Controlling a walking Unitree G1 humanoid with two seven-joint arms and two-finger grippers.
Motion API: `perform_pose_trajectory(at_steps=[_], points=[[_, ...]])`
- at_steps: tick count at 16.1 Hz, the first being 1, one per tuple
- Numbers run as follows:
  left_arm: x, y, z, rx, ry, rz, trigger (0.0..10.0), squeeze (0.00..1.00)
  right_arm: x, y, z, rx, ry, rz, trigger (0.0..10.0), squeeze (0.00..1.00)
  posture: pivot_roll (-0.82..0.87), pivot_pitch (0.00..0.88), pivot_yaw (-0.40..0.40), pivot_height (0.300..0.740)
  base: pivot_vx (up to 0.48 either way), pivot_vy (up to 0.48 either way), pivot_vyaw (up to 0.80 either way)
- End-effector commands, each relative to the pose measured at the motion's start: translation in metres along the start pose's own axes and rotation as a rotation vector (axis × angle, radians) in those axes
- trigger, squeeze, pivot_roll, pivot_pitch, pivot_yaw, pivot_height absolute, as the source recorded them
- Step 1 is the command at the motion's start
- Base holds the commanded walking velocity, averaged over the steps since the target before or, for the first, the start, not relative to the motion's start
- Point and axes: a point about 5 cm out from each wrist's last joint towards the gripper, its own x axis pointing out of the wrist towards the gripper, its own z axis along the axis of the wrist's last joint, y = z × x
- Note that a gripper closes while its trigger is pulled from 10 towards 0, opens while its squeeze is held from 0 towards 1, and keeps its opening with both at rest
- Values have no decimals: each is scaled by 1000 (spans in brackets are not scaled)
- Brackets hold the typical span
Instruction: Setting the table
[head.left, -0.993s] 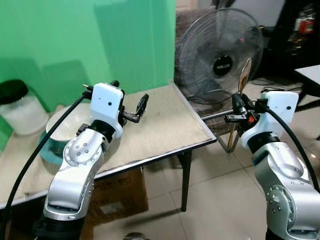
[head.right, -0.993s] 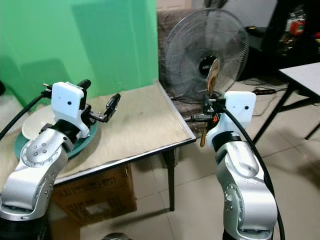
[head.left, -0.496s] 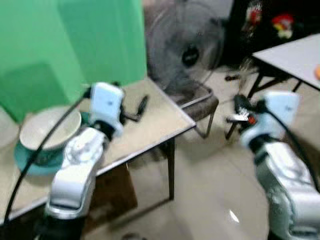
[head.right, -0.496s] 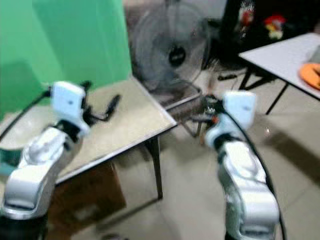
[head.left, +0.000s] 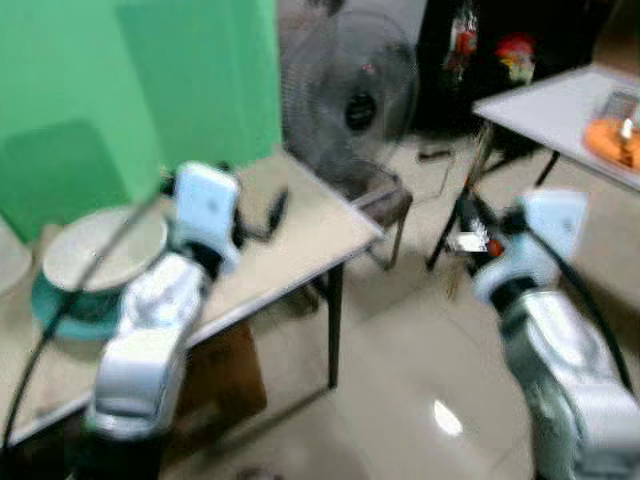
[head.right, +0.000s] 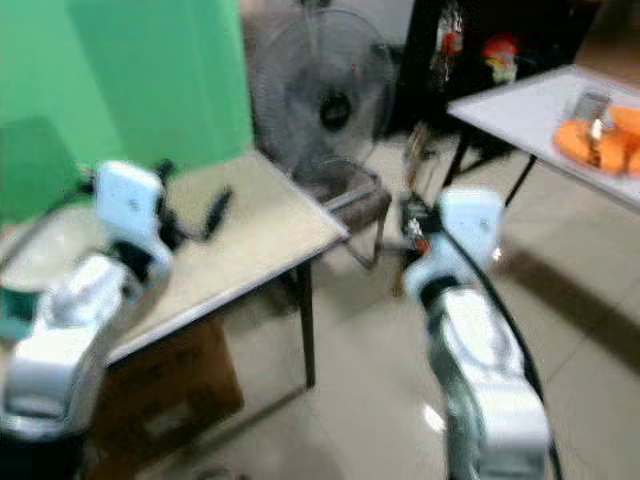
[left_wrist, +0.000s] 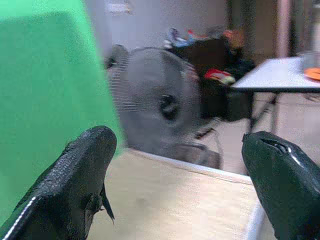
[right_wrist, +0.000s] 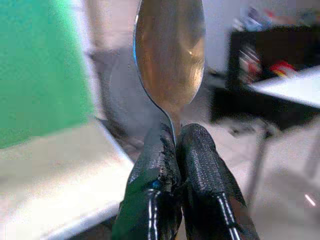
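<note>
- We carry a spoon (right_wrist: 170, 55) pinched by its neck in the right gripper (right_wrist: 179, 150), bowl of the spoon standing up beyond the fingertips.
- Our left gripper (left_wrist: 175, 185) hangs spread and empty above the beige table (head.left: 300, 235); the white bowl (head.left: 100, 250) sits behind it on a teal plate (views blurred).
- Next, we judge, the spoon wants a place setting, perhaps the grey table (head.left: 545, 100) ahead of the right gripper.

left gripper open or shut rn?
Open. The left gripper's two black fingers stand wide apart over the beige table, nothing between them.
</note>
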Motion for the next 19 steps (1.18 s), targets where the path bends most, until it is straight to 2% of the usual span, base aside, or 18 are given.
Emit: perform_pose_trajectory(at_steps=[1,4,5,8,10,13,15,19], points=[[-1,6,3,19,-6,22,10000,0,1,0,1,-4,-14,-12,10000,0,63,0,18,740,0,476,-800],[-1,10,0,16,-4,46,10000,0,0,-5,-2,-25,-1,-42,10000,0,60,0,20,740,0,466,-800],[0,9,1,62,-6,46,10000,0,0,-5,-2,-30,-4,-43,10000,0,59,0,21,740,0,-480,-800],[1,8,0,43,-3,44,10000,0,1,-5,-1,-35,-8,-47,10000,0,55,0,23,740,0,-480,-800],[1,8,-1,27,5,42,10000,0,1,-5,-1,-38,-10,-50,10000,0,54,0,23,740,0,0,-400],[1,8,-3,10,13,43,10000,0,0,-6,-1,-42,-11,-53,10000,0,51,0,21,740,0,466,0],[2,8,-1,53,-10,45,10000,0,0,-6,-1,-45,-11,-54,10000,0,52,0,19,740,0,234,-800],[1,5,-1,53,-3,42,10000,0,-1,-6,-1,-49,-8,-51,10000,0,52,0,14,740,0,-480,-800]])
